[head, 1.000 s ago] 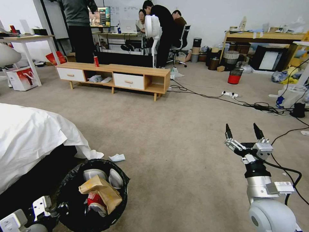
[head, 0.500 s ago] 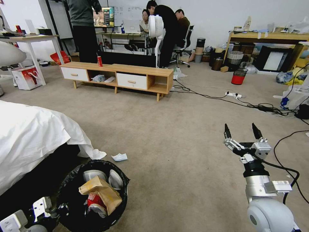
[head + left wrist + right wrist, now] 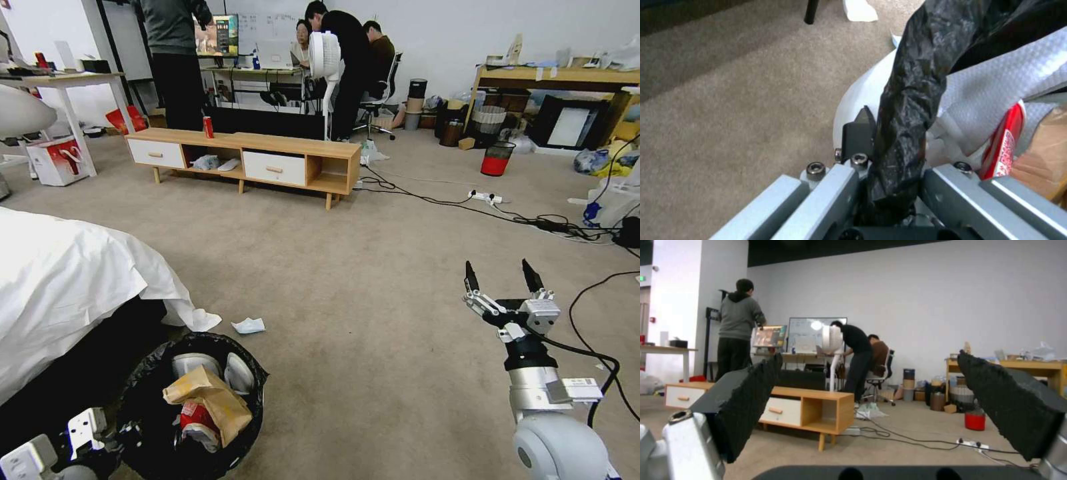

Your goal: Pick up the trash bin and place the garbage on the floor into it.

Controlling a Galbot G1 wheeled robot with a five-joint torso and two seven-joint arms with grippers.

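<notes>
— Shifted view since a second ago: our camera turned a little, so the low cabinet [image 3: 243,160] sits further toward 3 o'clock; nothing on the carpet [image 3: 347,267] moved.

— We log the trash bin [image 3: 150,380] at 7 o'clock, cardboard [image 3: 210,393] and red wrapper [image 3: 197,417] inside, left gripper [image 3: 889,146] clamped on its black liner rim.

— Right gripper [image 3: 501,277] at 4 o'clock, jaws wide, nothing held. White paper scrap [image 3: 248,325] lies just beyond the bin.
</notes>
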